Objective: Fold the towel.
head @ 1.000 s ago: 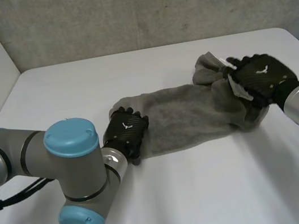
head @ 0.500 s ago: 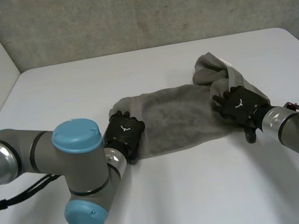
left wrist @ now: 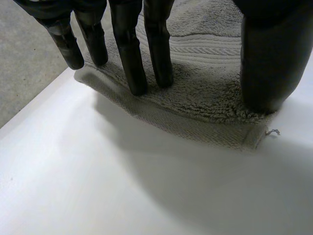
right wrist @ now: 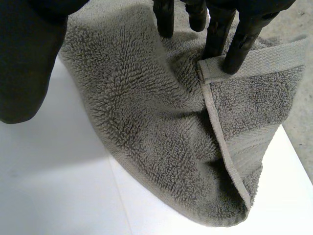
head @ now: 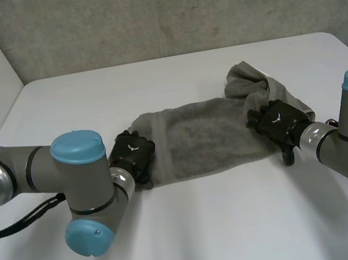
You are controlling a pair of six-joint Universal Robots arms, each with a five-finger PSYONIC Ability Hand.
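Note:
A grey terry towel (head: 208,134) lies stretched across the middle of the white table (head: 211,230), its right end bunched up. My left hand (head: 131,154) rests on the towel's left end. In the left wrist view its fingers (left wrist: 129,54) stand nearly straight with their tips on the towel (left wrist: 205,93) along its short edge, and the thumb (left wrist: 271,63) presses near a corner. My right hand (head: 280,122) lies on the bunched right end. There its straight fingers (right wrist: 234,44) touch a turned-over hem of the towel (right wrist: 156,127), with the thumb (right wrist: 24,63) apart at the towel's edge.
A grey wall (head: 161,12) runs behind the table's far edge. Bare tabletop stretches in front of the towel and behind it. Both arms reach in low from the near corners.
The right hand came down from the towel's raised far right end onto its near right part. The left hand slid left to the towel's left edge, its fingers bending a little.

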